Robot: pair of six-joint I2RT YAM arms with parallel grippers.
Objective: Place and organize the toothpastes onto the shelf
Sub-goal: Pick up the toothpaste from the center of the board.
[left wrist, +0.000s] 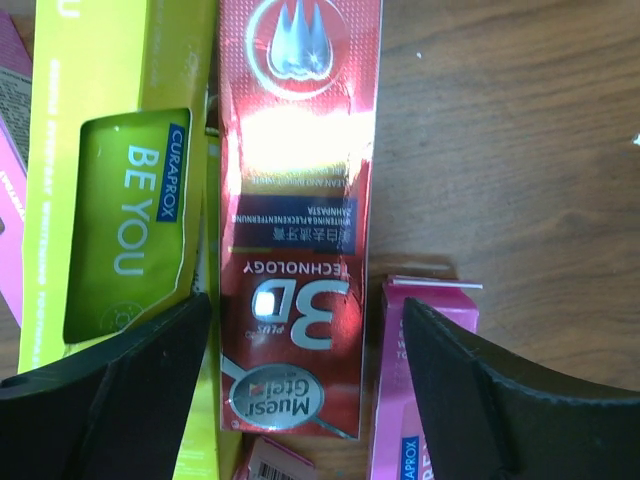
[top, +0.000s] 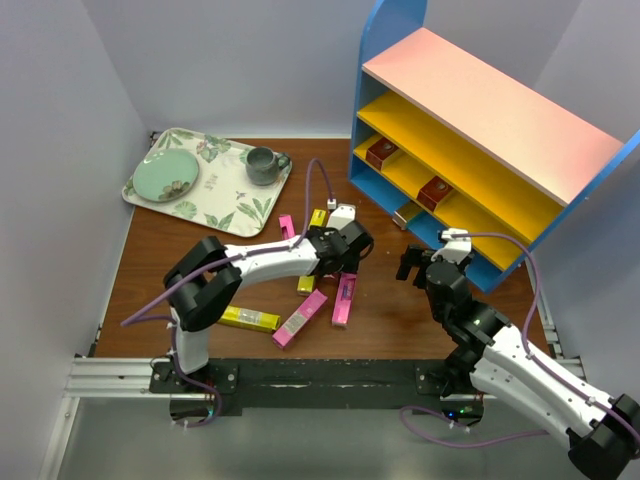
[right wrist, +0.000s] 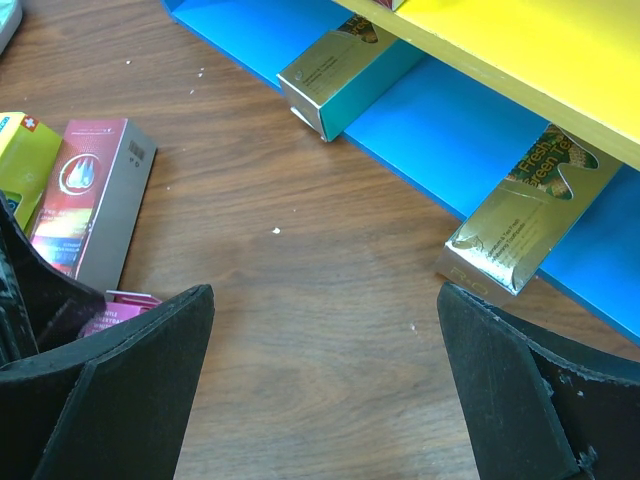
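Currently the left hand [left wrist: 305, 305] hangs wide open, holding nothing, its fingers either side of a dark red toothpaste carton [left wrist: 300, 180] lying mid-frame on the table [left wrist: 520, 150]. The right hand [right wrist: 325, 300] gapes empty at lower frame; the shelf [right wrist: 430, 130] at upper right holds a gold carton [right wrist: 520, 215].

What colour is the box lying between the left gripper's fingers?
The toothpaste box is shiny red; the left wrist view shows it best.

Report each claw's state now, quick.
Left claw: open over the dark red toothpaste carton, nothing held.
Right claw: open, empty.
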